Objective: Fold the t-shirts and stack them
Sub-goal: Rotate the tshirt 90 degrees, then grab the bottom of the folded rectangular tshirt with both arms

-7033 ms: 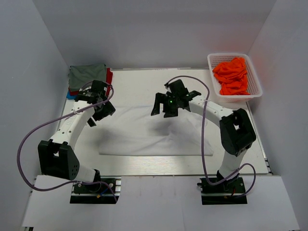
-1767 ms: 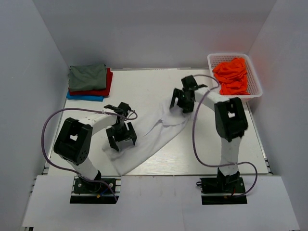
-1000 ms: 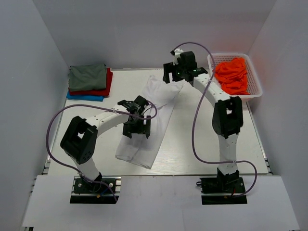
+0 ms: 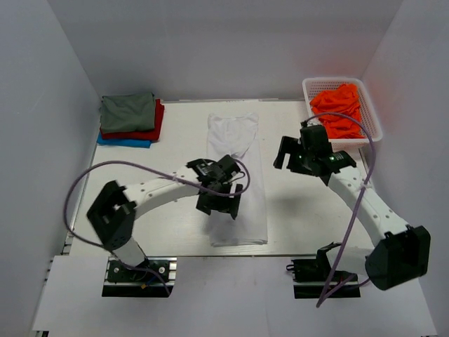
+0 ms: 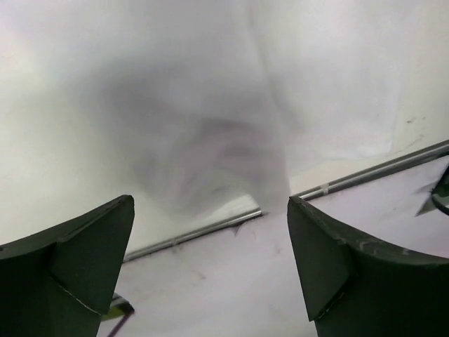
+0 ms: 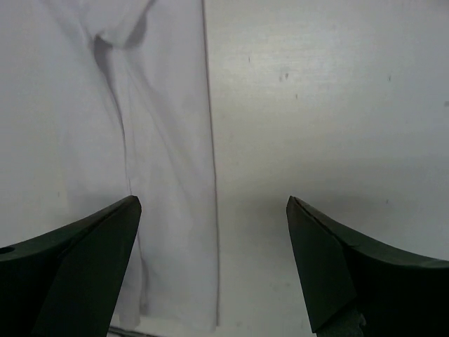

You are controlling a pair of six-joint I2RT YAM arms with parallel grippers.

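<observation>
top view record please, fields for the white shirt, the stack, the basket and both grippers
white t-shirt: long narrow strip, flat mid-table
stack: olive-grey on red on blue, far left corner
basket: far right, holds orange t-shirt
left gripper: open, over the strip's near half
right gripper: open, right of the strip, holding nothing

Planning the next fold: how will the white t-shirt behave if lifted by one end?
The white t-shirt probably droops limply, since it lies flat with soft creases. Pushed, it would likely bunch, not slide, being thin wrinkled fabric.
</observation>
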